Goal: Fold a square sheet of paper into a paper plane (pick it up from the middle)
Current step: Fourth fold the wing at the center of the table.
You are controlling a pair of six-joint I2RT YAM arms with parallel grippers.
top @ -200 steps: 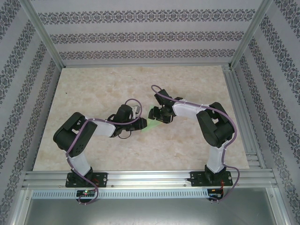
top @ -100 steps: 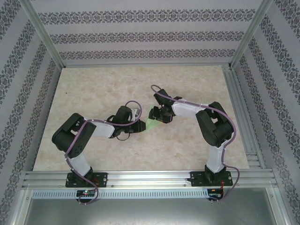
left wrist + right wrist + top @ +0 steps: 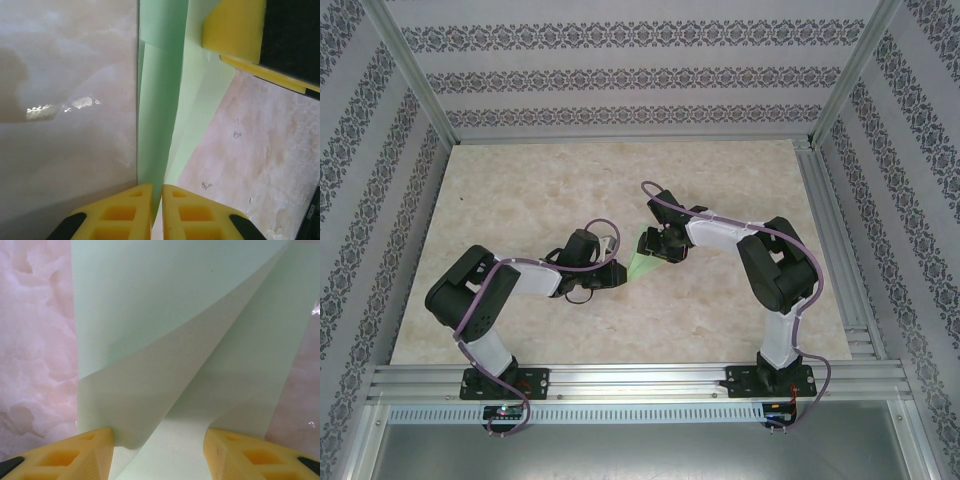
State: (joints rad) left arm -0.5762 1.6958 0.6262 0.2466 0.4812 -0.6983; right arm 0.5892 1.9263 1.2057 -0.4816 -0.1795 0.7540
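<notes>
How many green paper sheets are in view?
1: a partly folded pale green paper sheet mid-table, pinched by the left gripper, its other end between the open fingers of the right gripper. The arms could hide more.

- I see bare table [image 3: 510, 190] all round the arms (widest at the far side).
- Centre is blocked: left gripper [image 3: 618, 272] and right gripper [image 3: 657, 247] crowd the paper [image 3: 642, 264].

no legible text, labels, numbers or signs anywhere

Patterned striped walls [image 3: 620, 80] box a marbled beige tabletop [image 3: 520, 190] — aluminium-framed.
</notes>
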